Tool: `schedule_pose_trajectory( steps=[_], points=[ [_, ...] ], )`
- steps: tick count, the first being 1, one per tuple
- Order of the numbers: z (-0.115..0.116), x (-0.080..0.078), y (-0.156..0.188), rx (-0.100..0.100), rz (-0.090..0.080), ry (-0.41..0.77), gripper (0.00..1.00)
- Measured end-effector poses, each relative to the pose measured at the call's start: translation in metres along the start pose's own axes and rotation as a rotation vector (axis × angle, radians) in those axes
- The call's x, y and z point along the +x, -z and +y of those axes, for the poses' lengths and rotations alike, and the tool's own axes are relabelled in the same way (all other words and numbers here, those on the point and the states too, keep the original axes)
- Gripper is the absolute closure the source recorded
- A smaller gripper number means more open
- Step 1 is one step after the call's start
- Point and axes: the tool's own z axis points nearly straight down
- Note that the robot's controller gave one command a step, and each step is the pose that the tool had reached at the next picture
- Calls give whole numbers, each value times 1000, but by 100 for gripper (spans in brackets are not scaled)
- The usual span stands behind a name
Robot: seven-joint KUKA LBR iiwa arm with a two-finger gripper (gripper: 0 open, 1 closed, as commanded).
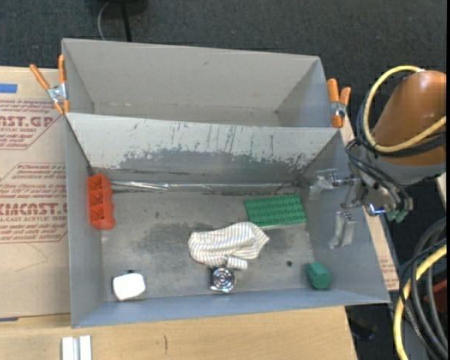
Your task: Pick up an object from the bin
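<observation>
A grey metal bin [86, 201] with a scuffed, scratched floor stands on a pale wooden top, with dark flooring beyond its far side.

Nearest the front wall lie three small things, well apart from one another. A white rounded lump [129, 285] sits in the front left corner. A shiny round metal piece [223, 279] lies at the middle. A small green block [319, 276] lies in the front right corner.

Just behind the metal piece, and touching it, is a crumpled striped cloth [226, 244], pale with fine dark lines. What it may cover cannot be seen.

Further back, to the right of the middle, a flat green studded plate [275, 211] lies on the floor just beside the cloth's far right end. On the left, an orange-red block [100, 200] rests against the left wall.

The gripper [342, 217] hangs at the right wall, at about the depth of the green studded plate and near it, with the small green block in front of it. Nothing shows in its grasp, and it touches none of the things. Its metal parts blend with the grey wall behind, so whether it is apart or together cannot be told. The arm behind it is cut off at the right.
</observation>
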Motion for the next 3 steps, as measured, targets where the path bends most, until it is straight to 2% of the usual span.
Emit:
schedule_pose_trajectory(
  steps=[1,2,3],
  points=[
    [27,5,-33,-7,9,34,0],
    [48,10,-53,-4,4,-205,0],
    [73,-5,-93,-5,3,-24,0]
  ],
)
